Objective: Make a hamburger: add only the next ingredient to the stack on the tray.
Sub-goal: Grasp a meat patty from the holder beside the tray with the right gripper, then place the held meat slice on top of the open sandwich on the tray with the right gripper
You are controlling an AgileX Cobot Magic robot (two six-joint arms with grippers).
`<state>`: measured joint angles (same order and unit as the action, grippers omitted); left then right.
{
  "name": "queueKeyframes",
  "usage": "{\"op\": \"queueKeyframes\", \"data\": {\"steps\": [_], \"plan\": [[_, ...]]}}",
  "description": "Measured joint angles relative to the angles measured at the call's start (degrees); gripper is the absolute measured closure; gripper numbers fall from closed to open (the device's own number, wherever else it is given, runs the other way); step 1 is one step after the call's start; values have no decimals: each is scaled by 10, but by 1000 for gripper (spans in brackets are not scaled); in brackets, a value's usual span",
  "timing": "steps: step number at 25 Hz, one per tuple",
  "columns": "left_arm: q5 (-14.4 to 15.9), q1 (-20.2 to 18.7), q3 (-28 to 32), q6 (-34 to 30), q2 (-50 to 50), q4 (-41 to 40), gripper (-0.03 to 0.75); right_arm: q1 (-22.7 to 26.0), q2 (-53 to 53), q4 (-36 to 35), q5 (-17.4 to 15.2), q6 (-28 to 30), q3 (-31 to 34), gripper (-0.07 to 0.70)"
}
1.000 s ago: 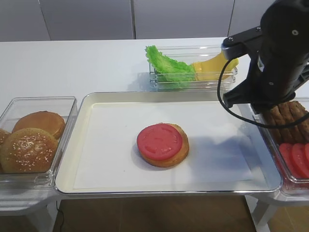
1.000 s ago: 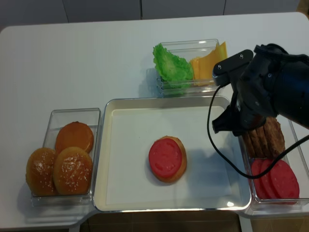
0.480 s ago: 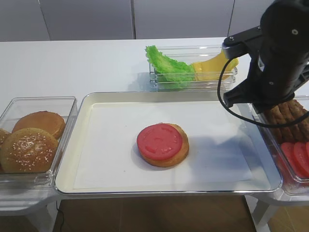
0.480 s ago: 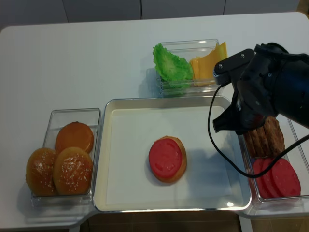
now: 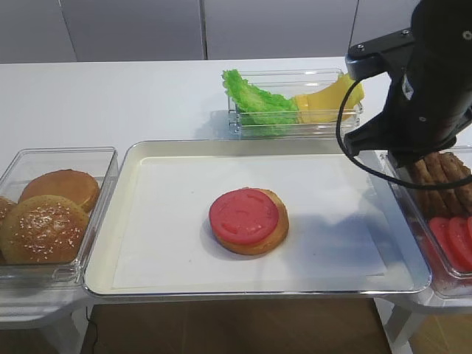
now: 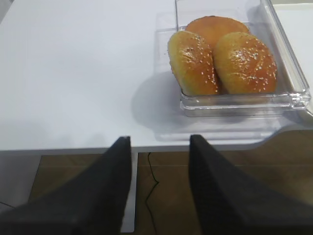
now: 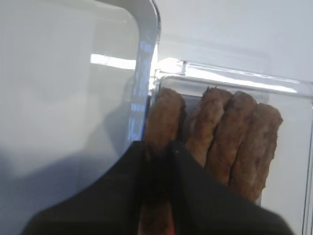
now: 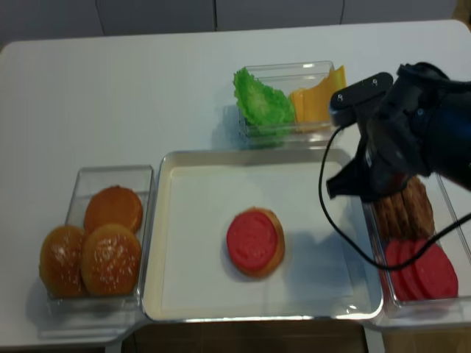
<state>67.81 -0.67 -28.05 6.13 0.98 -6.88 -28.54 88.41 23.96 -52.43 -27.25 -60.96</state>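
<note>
My right gripper [image 7: 157,196] is pinched shut on the edge of a brown meat patty [image 7: 161,122], the leftmost of four standing on edge in a clear bin [image 7: 234,81] at the right end of the white counter [image 5: 110,96]. In the wrist view the two black fingers [image 7: 183,186] press against either face of the patty, with the other patties [image 7: 234,137] leaning just beside it. From the high views my right arm [image 5: 435,66] hangs over that bin and hides the grip; behind it the patties [image 8: 403,207] show as a brown row, with red tomato slices [image 8: 419,268] lying in the same bin nearer the camera.

The stack [image 5: 249,220] sits near the middle of the silvery tray [image 5: 110,221], on its white paper lining [image 5: 169,221]: a golden-tan bun base topped by a red tomato slice [image 5: 243,215], well apart from my gripper.

My left gripper [image 6: 159,196] stands open with nothing between its dark fingers [image 6: 115,191], off the counter's front edge. Ahead of it a clear bin [image 6: 288,73] holds three buns [image 6: 222,58], two of them seeded. At the back of the counter another clear bin [image 5: 243,125] holds green lettuce [image 5: 258,103] and yellow cheese slices [image 5: 324,103].
</note>
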Motion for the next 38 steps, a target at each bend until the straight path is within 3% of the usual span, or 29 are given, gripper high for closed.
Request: {"op": "queueKeyframes", "data": {"steps": [32,38], "plan": [[0,0,0,0,0,0,422,0,-185,-38,-45,9,0,503],[0,0,0,0,0,0,422,0,-202,-99,-67,45,-26,503]]}}
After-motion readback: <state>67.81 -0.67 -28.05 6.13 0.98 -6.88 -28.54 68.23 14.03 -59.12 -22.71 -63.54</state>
